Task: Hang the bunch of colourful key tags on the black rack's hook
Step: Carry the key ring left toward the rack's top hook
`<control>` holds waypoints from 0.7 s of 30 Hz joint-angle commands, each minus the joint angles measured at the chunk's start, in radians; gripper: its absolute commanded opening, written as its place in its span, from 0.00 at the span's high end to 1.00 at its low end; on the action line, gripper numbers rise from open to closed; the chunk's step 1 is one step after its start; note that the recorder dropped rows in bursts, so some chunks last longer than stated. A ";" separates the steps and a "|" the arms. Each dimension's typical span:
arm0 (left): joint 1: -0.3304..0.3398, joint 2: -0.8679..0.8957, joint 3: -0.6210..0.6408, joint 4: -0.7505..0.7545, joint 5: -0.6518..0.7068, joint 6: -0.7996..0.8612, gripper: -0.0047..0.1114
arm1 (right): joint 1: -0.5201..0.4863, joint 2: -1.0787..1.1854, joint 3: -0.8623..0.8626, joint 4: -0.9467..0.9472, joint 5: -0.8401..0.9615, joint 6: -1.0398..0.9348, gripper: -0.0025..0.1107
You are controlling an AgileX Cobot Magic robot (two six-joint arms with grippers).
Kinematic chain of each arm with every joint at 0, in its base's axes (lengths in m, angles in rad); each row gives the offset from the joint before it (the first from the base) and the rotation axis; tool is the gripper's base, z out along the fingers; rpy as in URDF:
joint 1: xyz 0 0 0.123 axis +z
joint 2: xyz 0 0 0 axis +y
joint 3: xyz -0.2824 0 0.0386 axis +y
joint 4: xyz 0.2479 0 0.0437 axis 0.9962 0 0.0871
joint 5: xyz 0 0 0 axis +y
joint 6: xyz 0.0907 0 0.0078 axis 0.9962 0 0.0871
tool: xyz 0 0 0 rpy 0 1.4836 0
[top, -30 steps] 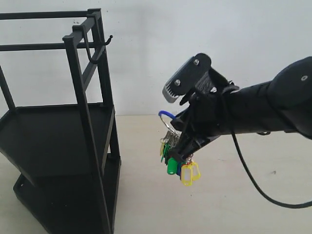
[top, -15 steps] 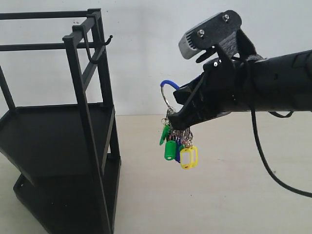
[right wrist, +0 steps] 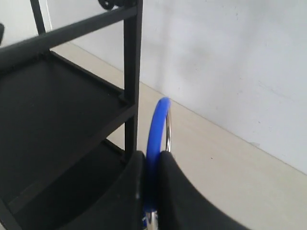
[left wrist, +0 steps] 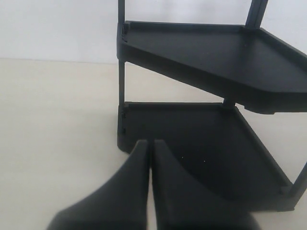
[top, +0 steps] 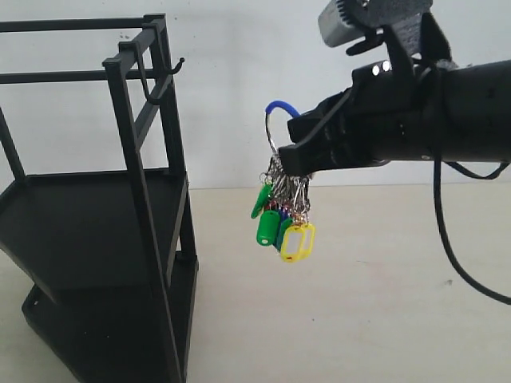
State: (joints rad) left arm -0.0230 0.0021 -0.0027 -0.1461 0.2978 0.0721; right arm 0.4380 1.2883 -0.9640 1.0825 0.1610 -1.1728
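Note:
The colourful key tag bunch [top: 281, 217] hangs in the air right of the black rack [top: 96, 231], green and yellow tags lowest. My right gripper [top: 294, 153] is shut on its blue loop [top: 277, 106], which sticks up above the fingers. In the right wrist view the blue loop [right wrist: 156, 134] is pinched in the right gripper [right wrist: 152, 155], with a rack post [right wrist: 132, 72] behind. The hook [top: 164, 80] curves off the rack's top corner, well left of and above the bunch. My left gripper [left wrist: 150, 146] is shut with nothing in it, facing the rack's lower trays [left wrist: 211, 158].
The rack stands on a pale table [top: 359, 319] against a white wall. Its top rails [top: 72, 25] and upper tray [top: 88, 231] fill the left of the exterior view. A black cable [top: 447, 239] hangs under the right arm.
My right gripper has risen with the key tag bunch and levelled out. The bunch now hangs higher, swinging slightly left.

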 commanded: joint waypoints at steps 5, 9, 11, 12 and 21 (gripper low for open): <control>0.002 -0.002 0.003 0.005 -0.009 0.003 0.92 | 0.002 -0.058 -0.001 0.125 0.005 -0.010 0.98; 0.002 -0.002 0.003 0.005 -0.009 0.003 0.92 | 0.002 -0.058 -0.001 0.291 0.067 -0.034 0.98; 0.002 -0.002 0.003 0.005 -0.009 0.003 0.92 | 0.002 -0.058 -0.001 0.380 0.098 -0.074 0.98; 0.002 -0.002 0.003 0.005 -0.009 0.003 0.92 | 0.002 -0.058 -0.001 0.448 0.122 -0.117 0.98; 0.002 -0.002 0.003 0.005 -0.009 0.003 0.92 | 0.002 -0.058 -0.001 0.634 0.235 -0.276 0.98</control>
State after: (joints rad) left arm -0.0230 0.0021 -0.0027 -0.1461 0.2978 0.0721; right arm 0.4396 1.2396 -0.9640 1.6866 0.3749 -1.4240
